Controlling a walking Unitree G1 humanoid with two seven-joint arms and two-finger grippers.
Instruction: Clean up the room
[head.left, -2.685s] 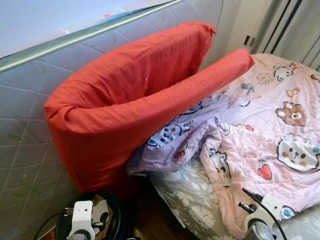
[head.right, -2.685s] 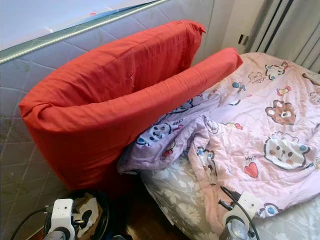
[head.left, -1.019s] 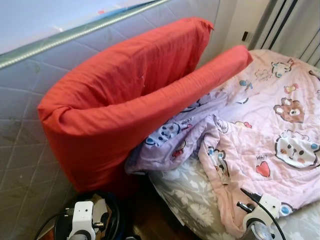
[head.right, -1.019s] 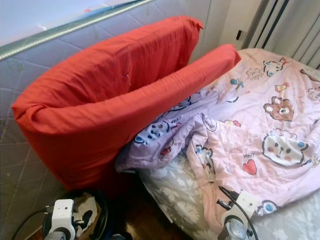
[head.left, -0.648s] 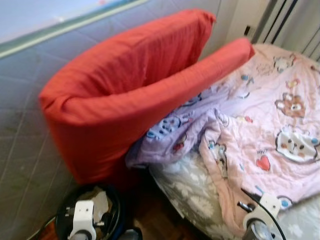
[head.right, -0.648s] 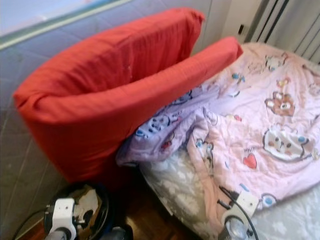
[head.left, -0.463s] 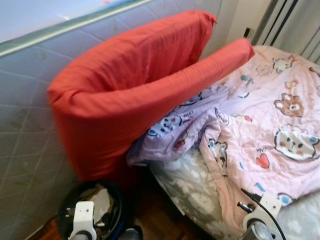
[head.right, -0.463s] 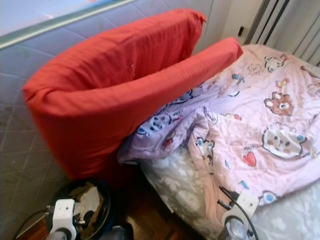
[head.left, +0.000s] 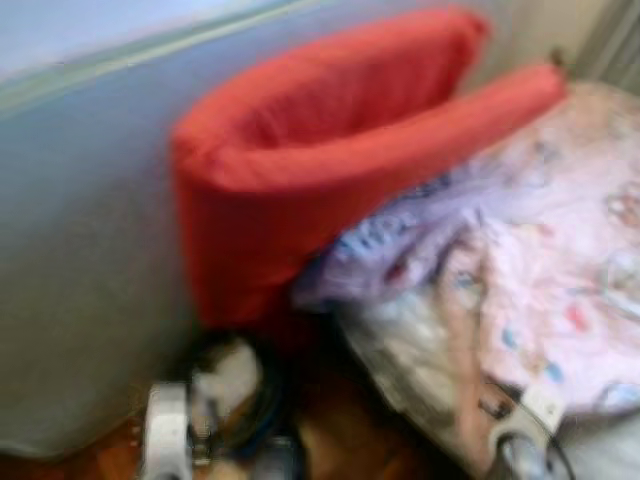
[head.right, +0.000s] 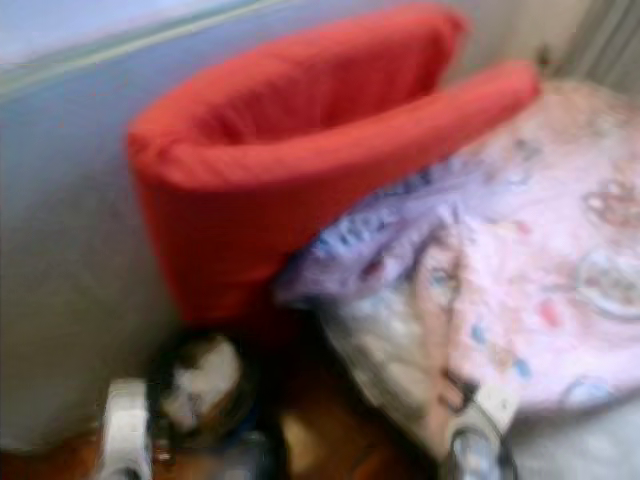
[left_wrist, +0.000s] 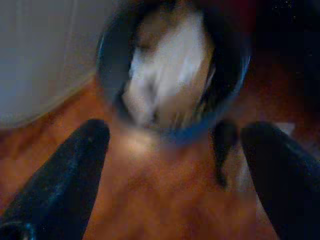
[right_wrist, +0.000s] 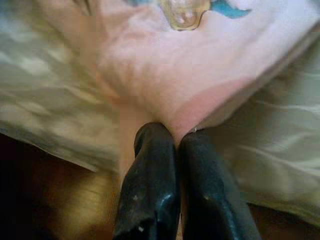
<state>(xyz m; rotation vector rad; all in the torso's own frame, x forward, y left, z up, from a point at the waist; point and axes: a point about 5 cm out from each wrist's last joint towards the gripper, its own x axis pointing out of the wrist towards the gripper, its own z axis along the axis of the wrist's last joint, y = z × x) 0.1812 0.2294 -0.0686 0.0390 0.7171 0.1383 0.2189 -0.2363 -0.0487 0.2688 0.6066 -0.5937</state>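
Blurred bedside view.
Right gripper (right_wrist: 175, 137) fingers pinching pink cartoon-print quilt (right_wrist: 200, 65); left gripper (left_wrist: 175, 150) fingers spread above round dark bin (left_wrist: 172, 70).

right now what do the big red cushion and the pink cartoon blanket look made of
Big red cushion: matte woven fabric, probably cotton, over soft filling; it bends and creases. Pink cartoon blanket: thin printed quilted cloth, likely cotton or polyester; it drapes in soft folds.

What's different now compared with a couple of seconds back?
Mostly the camera swung left: the whole picture slid right and blurred, bringing more of the wall and the bin on the floor into sight. The quilt's gripped edge was pulled along with the right gripper. The red cushion leans as before, the pink quilt lies rumpled on the bed, and the right gripper stays pinched on the quilt's edge. The left gripper hangs open above the bin.
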